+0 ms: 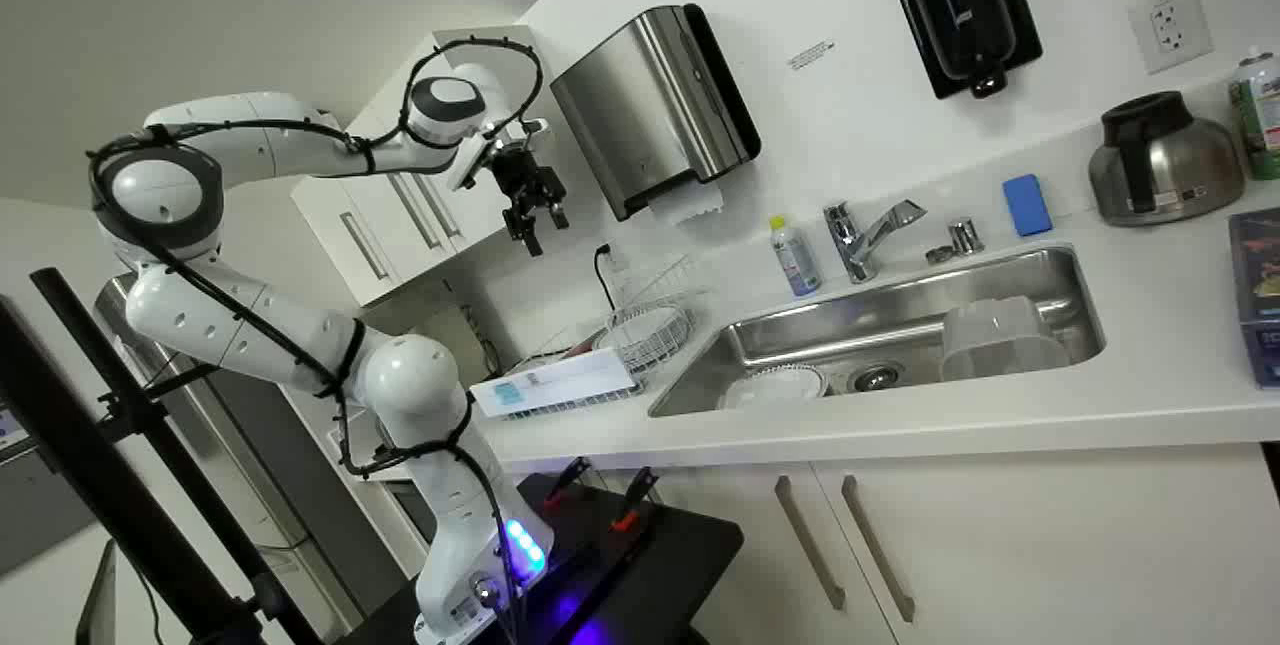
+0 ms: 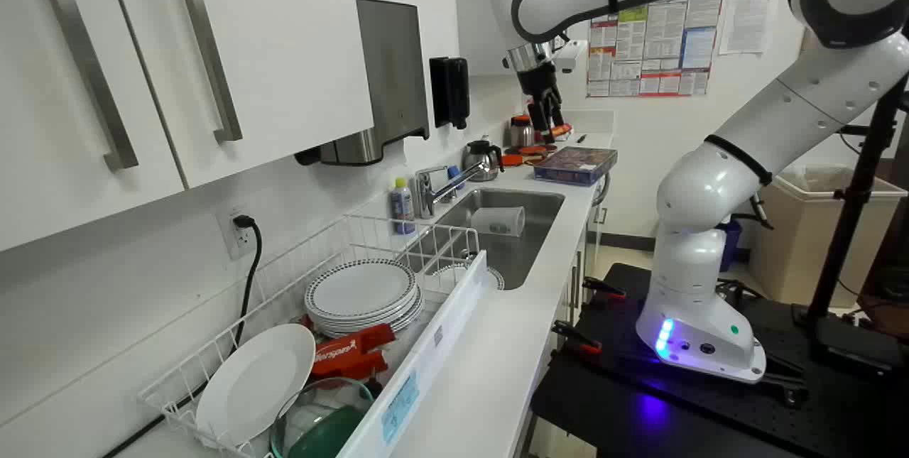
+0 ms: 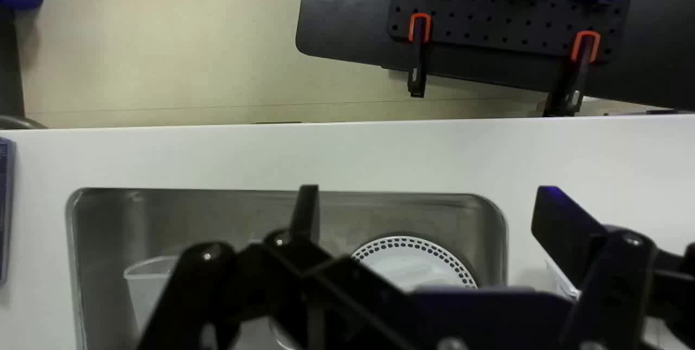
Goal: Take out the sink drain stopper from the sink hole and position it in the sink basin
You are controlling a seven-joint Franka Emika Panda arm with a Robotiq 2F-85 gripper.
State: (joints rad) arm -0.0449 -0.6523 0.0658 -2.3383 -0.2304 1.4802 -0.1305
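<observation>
Robotiq gripper: empty, fingers spread, well above sink basin. Drain hole inside sink basin; no loose stopper discernible; removal, placement presumably both left.

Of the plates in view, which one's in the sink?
The dotted-rim plate beside the drain; the plain white plate and plate stack sit in the dish rack.

The rounded white arm carries black cabling and black jaws.

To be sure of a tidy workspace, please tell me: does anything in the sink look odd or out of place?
Yes: in the sink basin, the translucent container lies on its side, though such containers usually stand upright.
</observation>
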